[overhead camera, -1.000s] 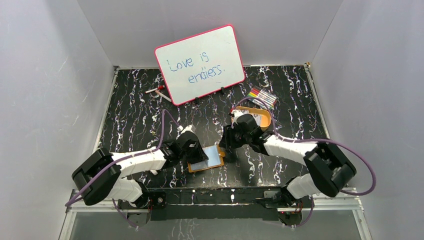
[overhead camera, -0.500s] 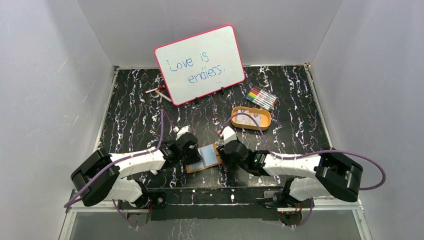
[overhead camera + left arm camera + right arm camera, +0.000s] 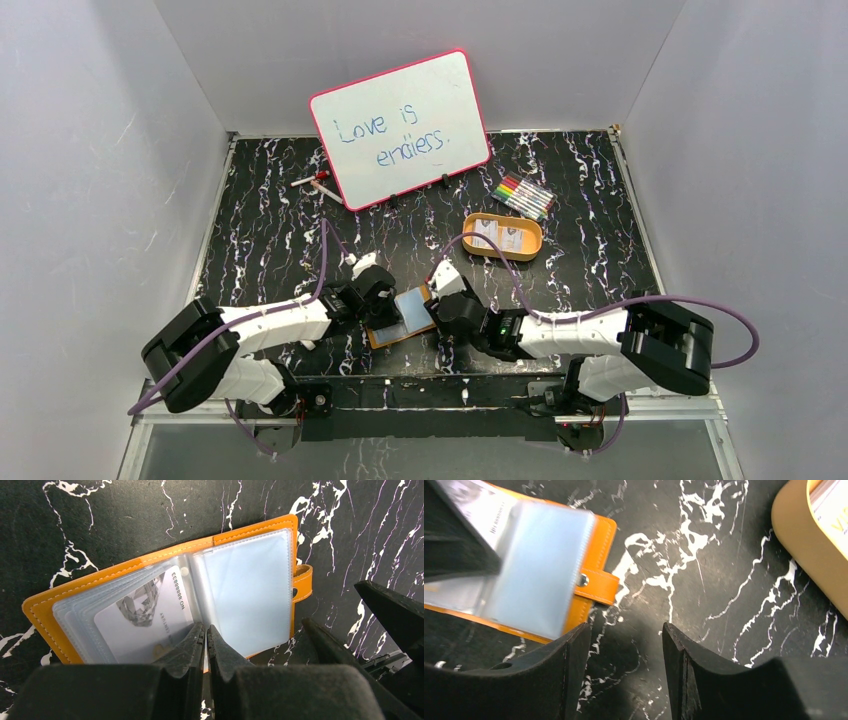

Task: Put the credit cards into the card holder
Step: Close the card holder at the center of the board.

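Note:
The card holder (image 3: 410, 312) lies open on the black table, clear sleeves up. One credit card (image 3: 142, 615) sits in its left sleeve; the right sleeve (image 3: 247, 585) looks bare. My left gripper (image 3: 206, 628) is shut, its tips resting on the holder's fold (image 3: 392, 318). My right gripper (image 3: 624, 630) is open and empty, low over the table just right of the holder's snap tab (image 3: 596, 585), and it shows in the top view (image 3: 437, 308). More credit cards (image 3: 497, 232) lie in the orange oval tray (image 3: 530, 245).
A pink-rimmed whiteboard (image 3: 400, 128) leans at the back wall. Coloured markers (image 3: 524, 195) lie behind the tray, and a red marker (image 3: 318, 182) lies left of the board. The tray's rim (image 3: 799, 545) is at the right wrist view's upper right.
My right arm has swung from over the tray toward the front, its fingers still by the holder's right edge, uncovering the tray. My left gripper has stayed on the holder.

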